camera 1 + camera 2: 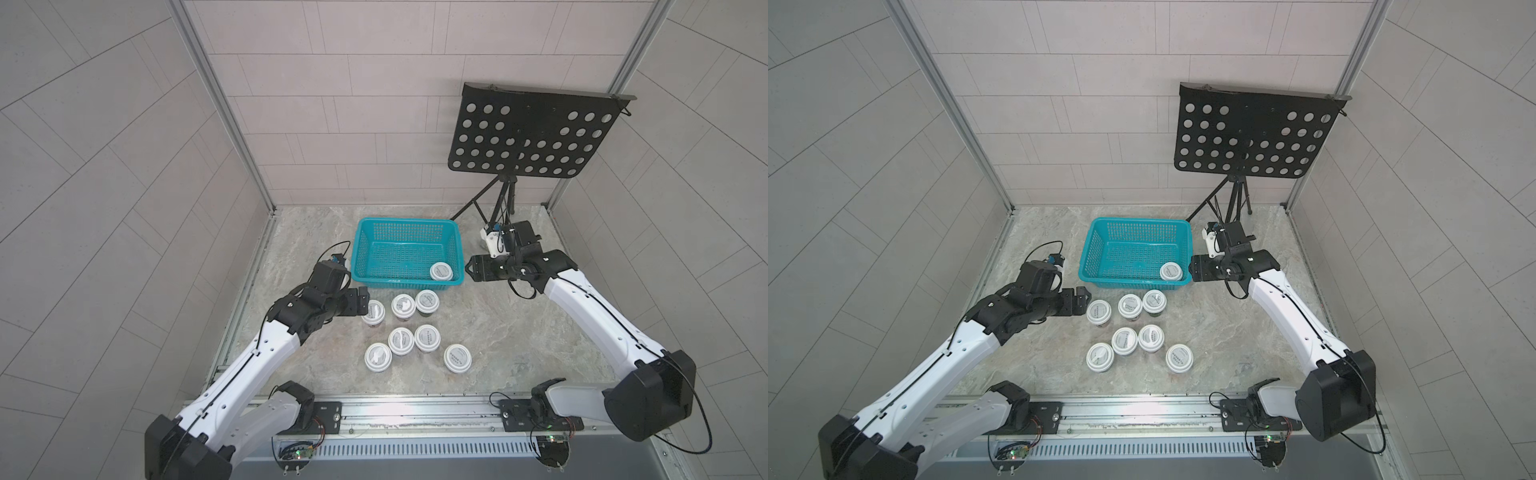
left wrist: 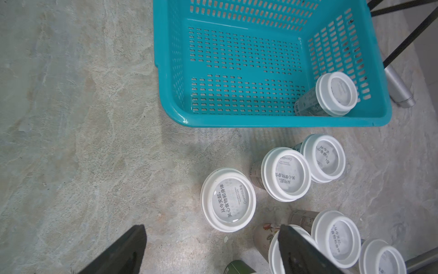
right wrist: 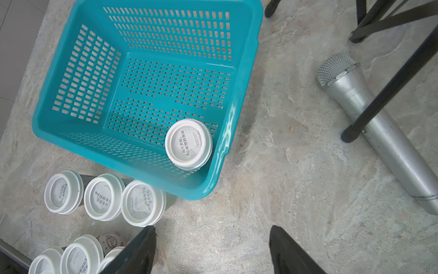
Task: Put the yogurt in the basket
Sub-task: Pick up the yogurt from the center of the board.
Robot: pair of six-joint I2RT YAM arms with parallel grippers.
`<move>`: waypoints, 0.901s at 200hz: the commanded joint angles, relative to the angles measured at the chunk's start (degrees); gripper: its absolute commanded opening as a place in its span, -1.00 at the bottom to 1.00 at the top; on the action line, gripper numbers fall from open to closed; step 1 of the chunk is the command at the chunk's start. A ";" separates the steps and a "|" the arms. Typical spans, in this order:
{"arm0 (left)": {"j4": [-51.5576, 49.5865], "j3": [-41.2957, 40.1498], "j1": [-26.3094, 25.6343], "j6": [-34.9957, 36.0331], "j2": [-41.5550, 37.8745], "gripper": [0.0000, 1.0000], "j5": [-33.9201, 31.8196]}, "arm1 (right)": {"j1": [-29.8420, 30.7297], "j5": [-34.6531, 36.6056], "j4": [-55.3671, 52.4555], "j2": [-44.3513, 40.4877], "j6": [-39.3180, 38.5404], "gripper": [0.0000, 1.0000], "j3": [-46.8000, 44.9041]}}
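The teal basket point(image 1: 405, 221) sits on the marbled worktop point(image 1: 519, 332) toward the back, its long side facing the arms. One white-lidded yogurt cup point(image 1: 441, 272) stands lid-up inside it, tucked into the near corner on the right arm's side. Seven more yogurt cups point(image 1: 402, 306) remain on the worktop just in front of the basket: a row of three nearest it, then a looser group of four closer to the arms. The left gripper point(image 1: 366, 300) hovers low just beside the outermost cup of the row of three point(image 1: 373, 311). In the left wrist view its fingers point(image 2: 123, 251) are spread wide with nothing between them, and that cup lies ahead of the gap. The right gripper point(image 1: 469, 268) hangs just outside the basket's short wall, near the corner with the cup. Its fingers point(image 3: 289, 251) are likewise spread and hold nothing. A silver microphone point(image 3: 369, 132) lies on the worktop beside the basket, under the legs of a black perforated music stand point(image 1: 532, 137).
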 commanded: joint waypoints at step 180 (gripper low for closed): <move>2.91 4.39 -11.28 3.13 19.12 0.78 -9.80 | -1.89 -3.94 2.07 -2.82 1.44 0.62 -4.41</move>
